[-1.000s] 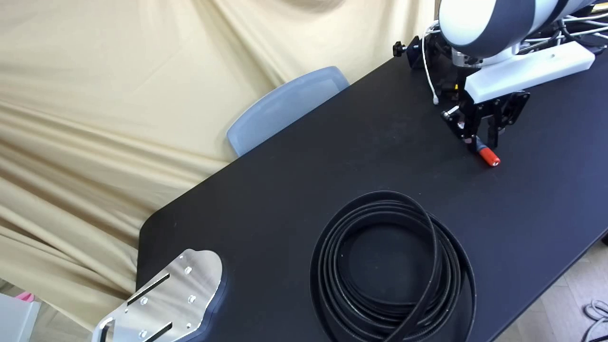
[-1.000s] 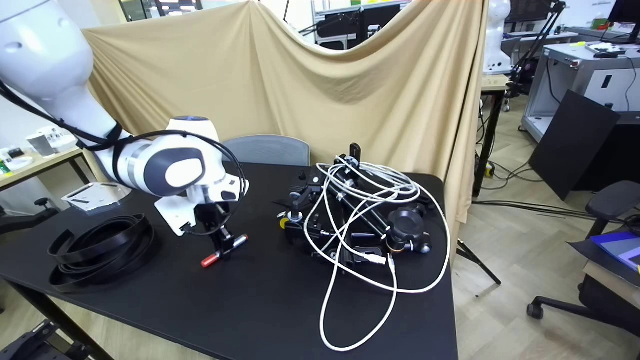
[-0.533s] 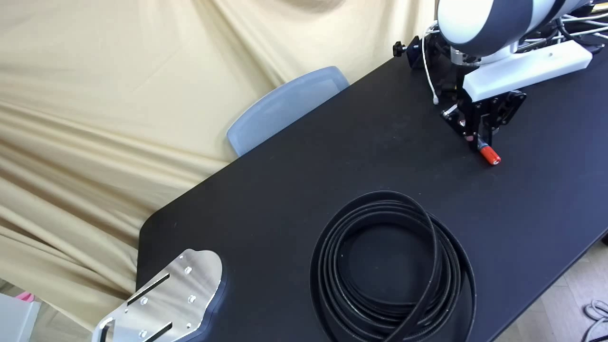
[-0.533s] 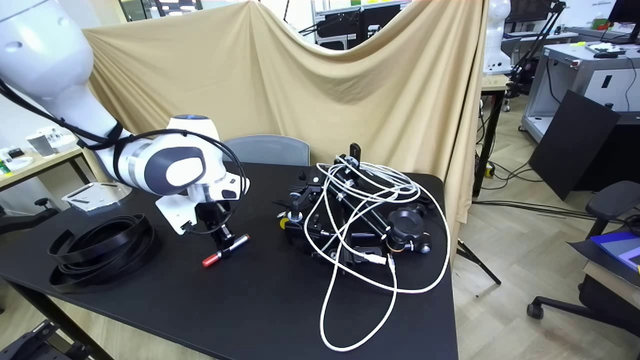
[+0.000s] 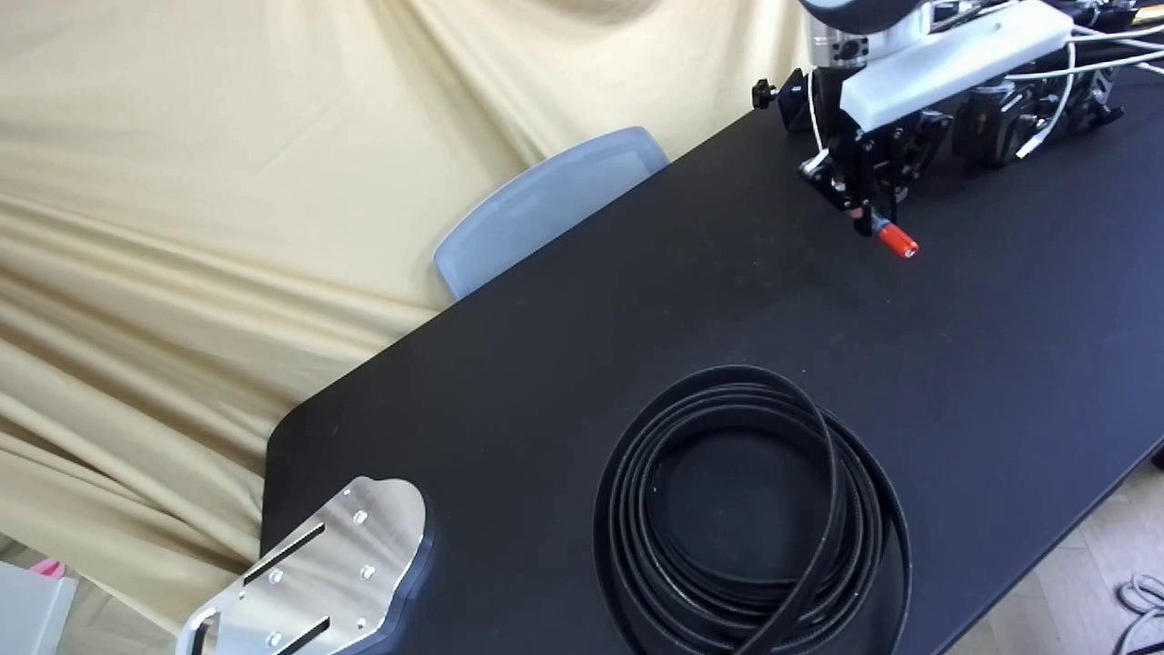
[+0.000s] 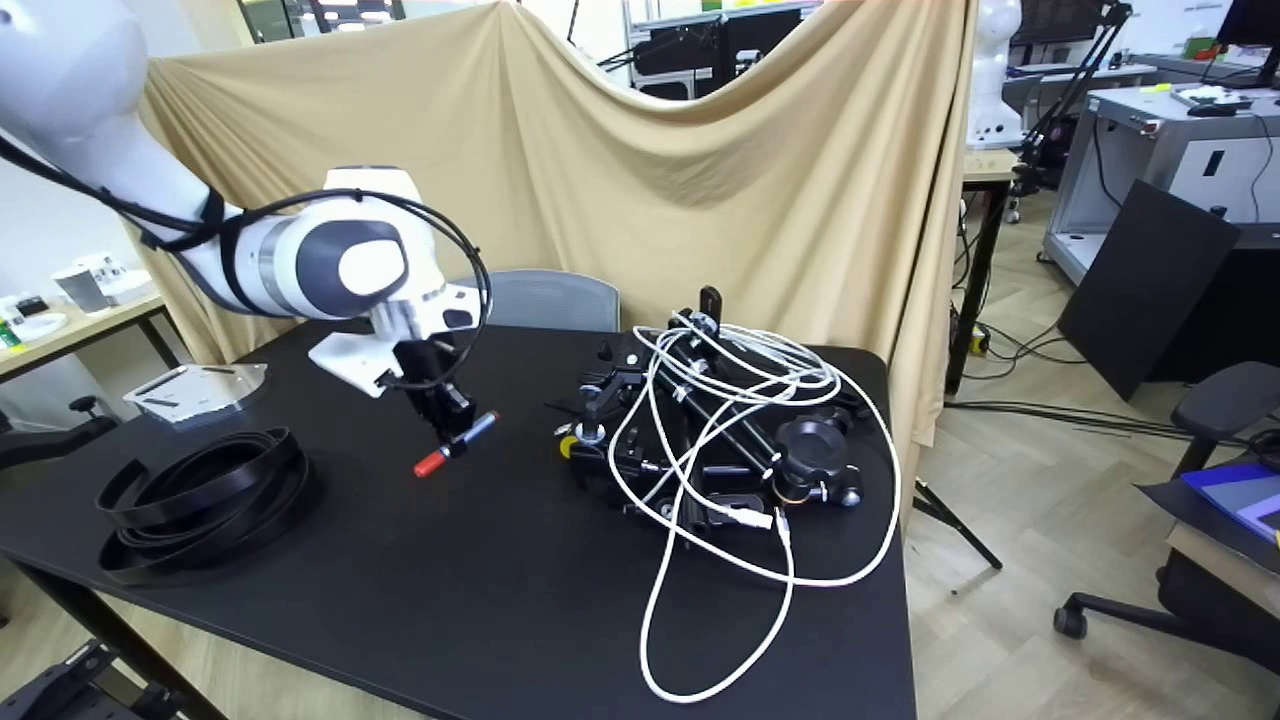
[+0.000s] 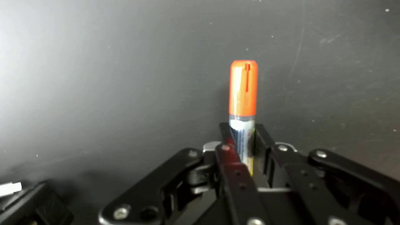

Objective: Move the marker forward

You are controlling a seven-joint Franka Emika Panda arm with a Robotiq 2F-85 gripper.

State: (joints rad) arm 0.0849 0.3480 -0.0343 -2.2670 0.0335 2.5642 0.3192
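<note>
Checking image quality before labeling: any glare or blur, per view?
Wrist view: glare whitens the tabletop toward the left edge, a bright streak runs along the orange cap of the marker, and the barrel print is too unclear to read. In an exterior view, the metal plate carries a bright sheen.

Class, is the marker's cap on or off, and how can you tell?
On: in the wrist view the red cap sits over one end of the marker, and no writing tip shows there.
</note>
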